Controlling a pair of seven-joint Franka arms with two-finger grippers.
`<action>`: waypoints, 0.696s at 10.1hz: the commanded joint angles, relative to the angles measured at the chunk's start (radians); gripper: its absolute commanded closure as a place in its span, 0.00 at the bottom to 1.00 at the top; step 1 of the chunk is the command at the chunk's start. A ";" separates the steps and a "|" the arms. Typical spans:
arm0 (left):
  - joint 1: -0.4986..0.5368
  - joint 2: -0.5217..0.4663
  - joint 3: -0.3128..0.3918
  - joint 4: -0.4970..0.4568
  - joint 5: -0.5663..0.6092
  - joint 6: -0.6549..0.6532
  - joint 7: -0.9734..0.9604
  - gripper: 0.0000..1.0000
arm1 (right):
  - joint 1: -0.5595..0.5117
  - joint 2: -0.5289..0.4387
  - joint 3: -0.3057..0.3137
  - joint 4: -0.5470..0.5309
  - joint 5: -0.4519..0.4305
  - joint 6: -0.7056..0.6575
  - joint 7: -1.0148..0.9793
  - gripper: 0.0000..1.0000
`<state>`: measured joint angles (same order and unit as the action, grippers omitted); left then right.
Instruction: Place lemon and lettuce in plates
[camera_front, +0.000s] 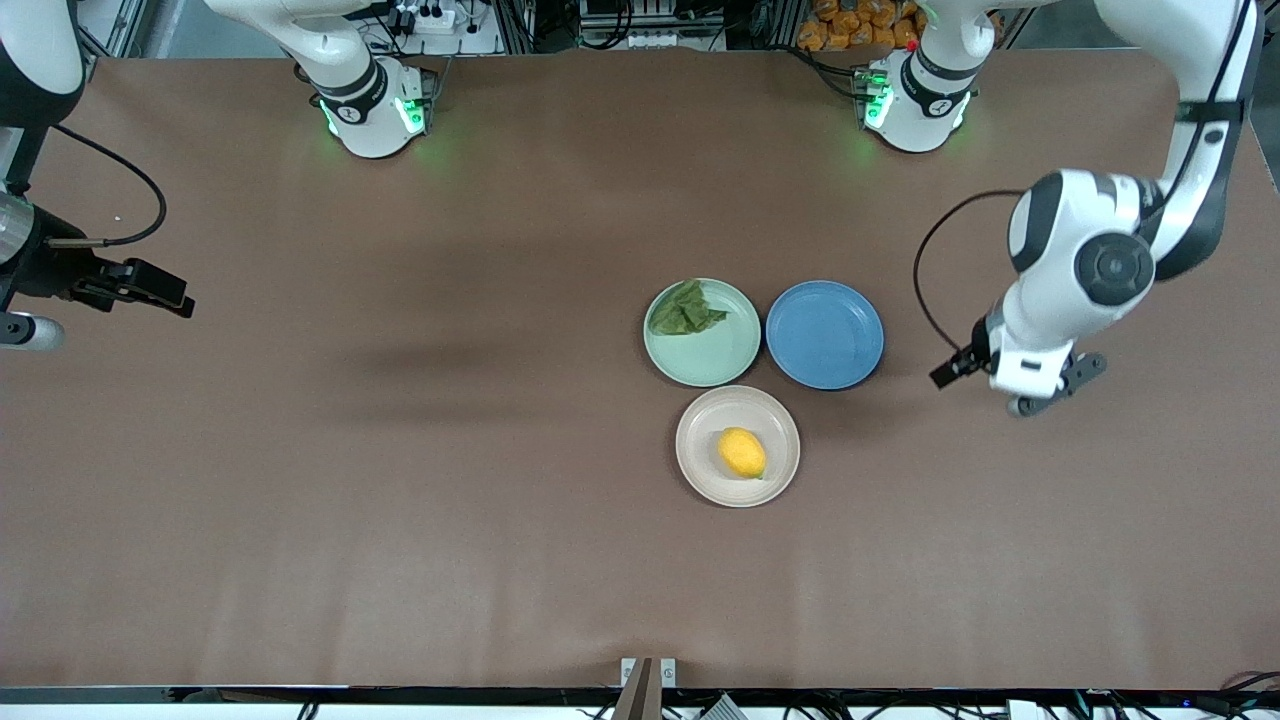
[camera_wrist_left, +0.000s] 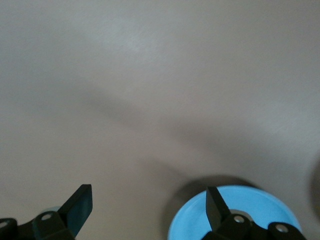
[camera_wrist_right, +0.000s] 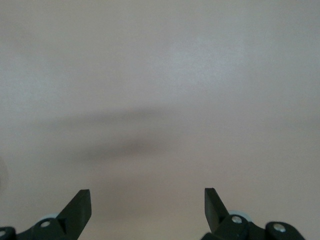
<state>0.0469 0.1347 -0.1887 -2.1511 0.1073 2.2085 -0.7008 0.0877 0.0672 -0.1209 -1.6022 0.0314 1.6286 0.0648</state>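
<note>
Yellow lemon (camera_front: 742, 452) lies in the beige plate (camera_front: 700, 465), lettuce (camera_front: 686, 309) in the mint plate (camera_front: 715, 365). Left gripper (camera_wrist_left: 149, 205) hangs beside the blue plate (camera_front: 824, 335), right gripper (camera_wrist_right: 147, 205) over bare worktop (camera_front: 400, 500); both fingers apart, empty. A careless retreat could nudge the plates

Three touching plates on the counter (camera_front: 400, 500): lettuce (camera_front: 686, 310) in one plate (camera_front: 715, 365); lemon (camera_front: 742, 452) in the plate nearest the front camera (camera_front: 700, 462); third plate (camera_front: 824, 335) beside the lettuce's, toward the left arm's end.

Three plates counted: one mint green plate (camera_front: 703, 350), one beige plate (camera_front: 700, 447), one blue plate (camera_front: 824, 334). One lemon (camera_front: 742, 452), one lettuce leaf (camera_front: 686, 309).
</note>
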 joint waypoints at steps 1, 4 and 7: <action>0.022 -0.122 -0.015 -0.093 -0.055 0.030 0.058 0.00 | -0.003 -0.015 0.004 -0.013 -0.002 0.007 -0.011 0.00; 0.030 -0.161 -0.011 0.020 -0.057 0.030 0.139 0.00 | -0.003 -0.017 0.004 -0.016 -0.002 -0.006 -0.011 0.00; 0.041 -0.161 -0.014 0.155 -0.061 0.014 0.294 0.00 | 0.000 -0.015 0.006 -0.016 -0.002 -0.004 -0.011 0.00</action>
<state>0.0761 -0.0246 -0.1919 -2.0485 0.0744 2.2456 -0.4793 0.0882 0.0673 -0.1191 -1.6049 0.0314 1.6270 0.0648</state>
